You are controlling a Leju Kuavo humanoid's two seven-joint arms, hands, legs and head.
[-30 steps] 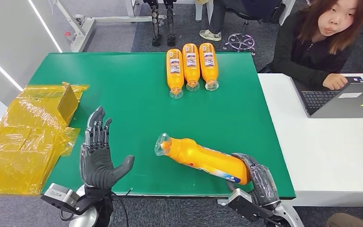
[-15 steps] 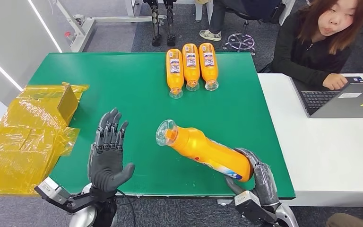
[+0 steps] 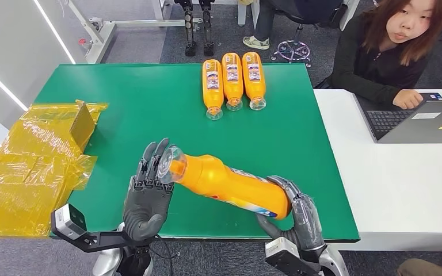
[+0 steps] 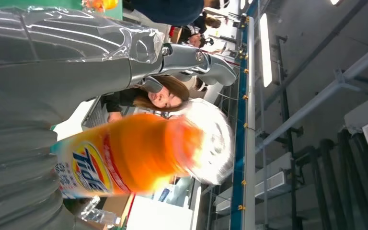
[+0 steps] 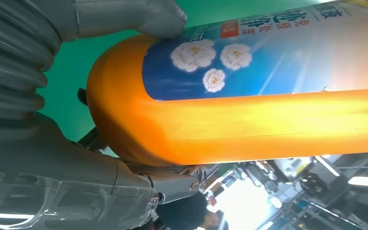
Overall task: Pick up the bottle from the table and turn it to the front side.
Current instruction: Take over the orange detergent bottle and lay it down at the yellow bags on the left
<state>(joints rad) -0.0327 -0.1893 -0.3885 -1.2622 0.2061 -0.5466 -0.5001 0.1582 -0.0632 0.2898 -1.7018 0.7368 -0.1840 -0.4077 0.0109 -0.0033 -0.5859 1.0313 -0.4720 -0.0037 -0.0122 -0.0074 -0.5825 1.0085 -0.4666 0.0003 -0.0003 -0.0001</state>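
Yellow plastic wrapping (image 3: 31,172) is seen heaped at the left edge of the green table (image 3: 149,109), with a small cardboard box (image 3: 83,123) propped in it. Near the front edge, the left hand (image 3: 148,195) is raised with its palm turned toward the middle of the table and its fingers (image 3: 149,167) spread and upright; nothing is gripped by it. The clear cap of the orange bottle (image 3: 230,184) is met by those fingertips, though whether they truly touch it cannot be told. In the left wrist view the cap and the bottle's printed label (image 4: 88,170) are seen blurred just beyond the grey thumb. The bottle is held lifted above the near part of the table, lying almost level, cap toward the left and base toward the right. Its base is grasped by the right hand (image 3: 299,215), whose fingers are wrapped over the top of it while the thumb is pressed from below; in the right wrist view the thumb is seen laid against the blue flowered label (image 5: 268,52). At the far edge of the table, three more orange bottles (image 3: 233,80) are laid side by side, touching, caps toward the robot. In all, four bottles are counted. At the right, a person (image 3: 391,52) is seated at a white desk (image 3: 403,184) with one laptop (image 3: 417,118).
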